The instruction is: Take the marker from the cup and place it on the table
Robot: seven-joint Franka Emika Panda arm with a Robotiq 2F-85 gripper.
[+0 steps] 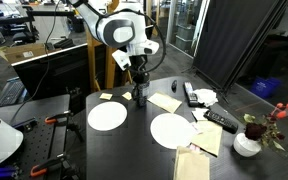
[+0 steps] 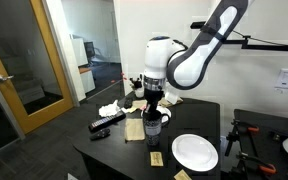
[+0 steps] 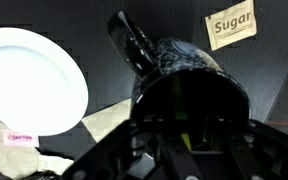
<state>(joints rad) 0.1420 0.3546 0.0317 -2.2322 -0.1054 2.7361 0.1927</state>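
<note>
1. In an exterior view, the left white plate [image 1: 107, 116] and the right white plate [image 1: 172, 131] lie on the near part of the dark bench [image 1: 134, 140], with a vase of flowers [image 1: 247, 143] at the near right
2. Just behind the plates stands the cup [image 1: 140, 97], with the fingers [image 1: 138, 82] lowered straight over its mouth
3. In the wrist view a yellow-green sliver of the marker [image 3: 184, 135] shows between the fingers at the cup's mouth; they sit close around it, but I cannot tell whether they clamp it
</note>
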